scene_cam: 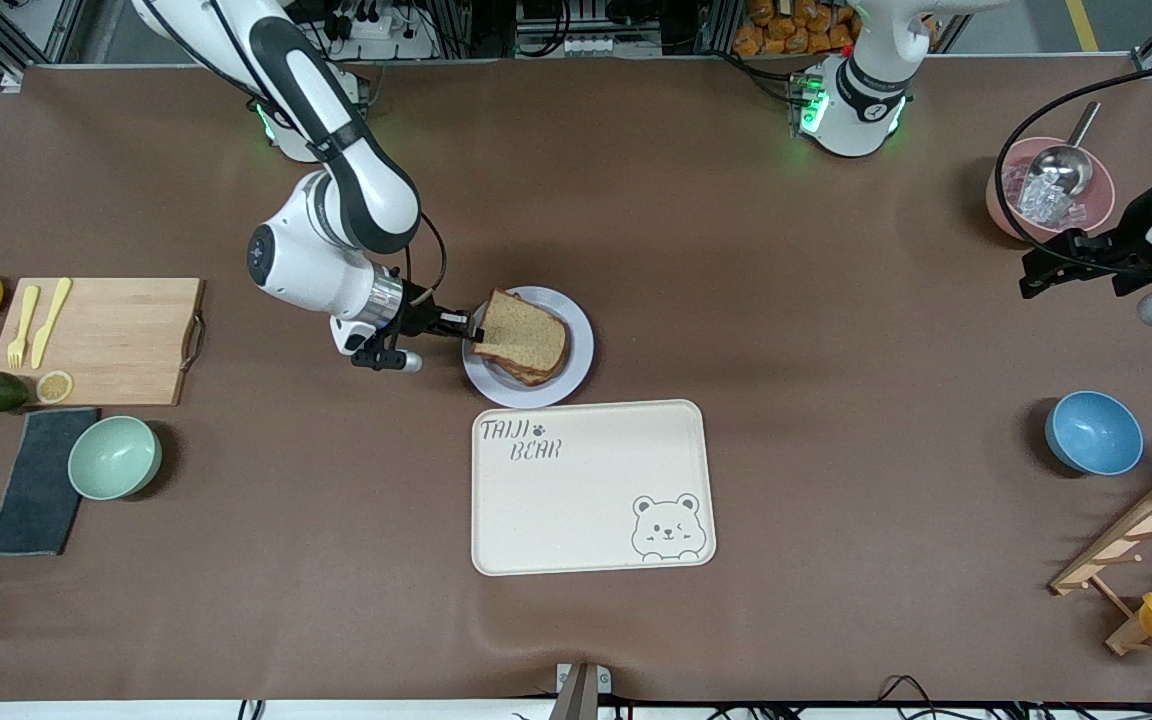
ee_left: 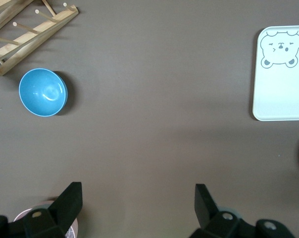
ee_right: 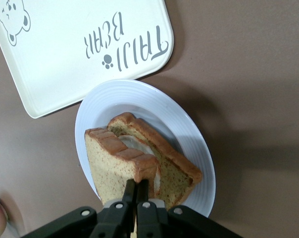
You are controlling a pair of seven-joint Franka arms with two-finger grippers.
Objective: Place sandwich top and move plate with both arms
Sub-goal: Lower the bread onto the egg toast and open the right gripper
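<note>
The sandwich top (scene_cam: 524, 332) (ee_right: 112, 163), a brown wholemeal slice, leans tilted over a lower bread slice (scene_cam: 539, 373) (ee_right: 181, 166) on the round pale plate (scene_cam: 581, 345) (ee_right: 189, 131). A bit of egg white (ee_right: 134, 144) shows between the slices. My right gripper (scene_cam: 466, 325) (ee_right: 138, 186) is shut on the crust edge of the sandwich top, at the plate's rim toward the right arm's end. My left gripper (scene_cam: 1041, 262) (ee_left: 138, 191) hangs open and holds nothing, above the table beside a pink bowl, where the arm waits.
A cream bear tray (scene_cam: 586, 480) (ee_left: 283, 74) (ee_right: 65, 44) lies just nearer the camera than the plate. A pink bowl with scoop (scene_cam: 1051, 190), blue bowl (scene_cam: 1093, 432) (ee_left: 42, 92) and wooden rack (scene_cam: 1146, 540) sit at the left arm's end. A cutting board (scene_cam: 106, 340) and green bowl (scene_cam: 114, 457) sit at the right arm's end.
</note>
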